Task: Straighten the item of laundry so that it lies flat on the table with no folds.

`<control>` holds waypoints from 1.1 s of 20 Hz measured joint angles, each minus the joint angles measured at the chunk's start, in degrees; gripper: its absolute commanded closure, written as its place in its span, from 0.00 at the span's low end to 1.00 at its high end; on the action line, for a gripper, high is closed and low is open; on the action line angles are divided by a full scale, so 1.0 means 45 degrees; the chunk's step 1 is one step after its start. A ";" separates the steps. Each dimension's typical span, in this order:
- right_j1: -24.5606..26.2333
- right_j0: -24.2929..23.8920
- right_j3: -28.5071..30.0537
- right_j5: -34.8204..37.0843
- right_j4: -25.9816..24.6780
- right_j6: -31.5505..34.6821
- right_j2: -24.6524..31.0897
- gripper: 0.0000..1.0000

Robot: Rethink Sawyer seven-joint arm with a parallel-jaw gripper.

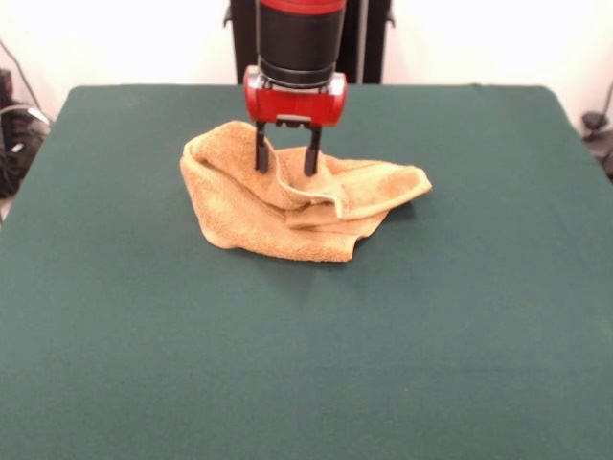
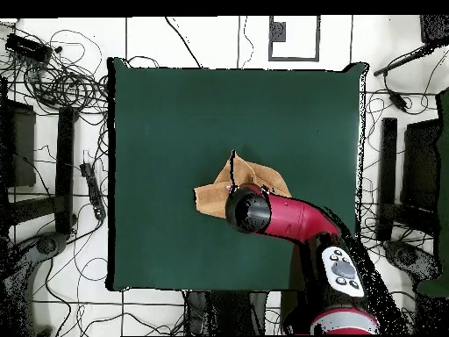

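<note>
- Golden-orange terry is showing in the front view: the towel (image 1: 297, 196) is lying crumpled on the far half of the green table (image 1: 306, 364), one layer doubled over along a banded edge, so it is not flat yet.
- Front view: the gripper (image 1: 284, 163) is standing upright over the far part of the towel, jaws parted, both fingertips (image 1: 261, 165) at the cloth with a raised ridge between them; nothing is looking clamped.
- Front view, risk: if the jaws are closing here they are likely pinching several layers at once, and any pull would be dragging the whole bundle instead of opening the fold. A thin grip on the ridge could also be slipping out.
- Front view: no readable writing or brand is showing; no tag is visible.
- Overhead view: the arm (image 2: 294, 219) is covering much of the towel (image 2: 210, 197), which is sitting near the table's (image 2: 175, 114) middle, so the jaws are hidden here.
- Overhead view: no readable writing is showing either.
</note>
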 measured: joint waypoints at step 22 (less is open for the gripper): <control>0.0000 0.0052 0.0000 0.0000 0.0000 0.0000 0.0000 1.00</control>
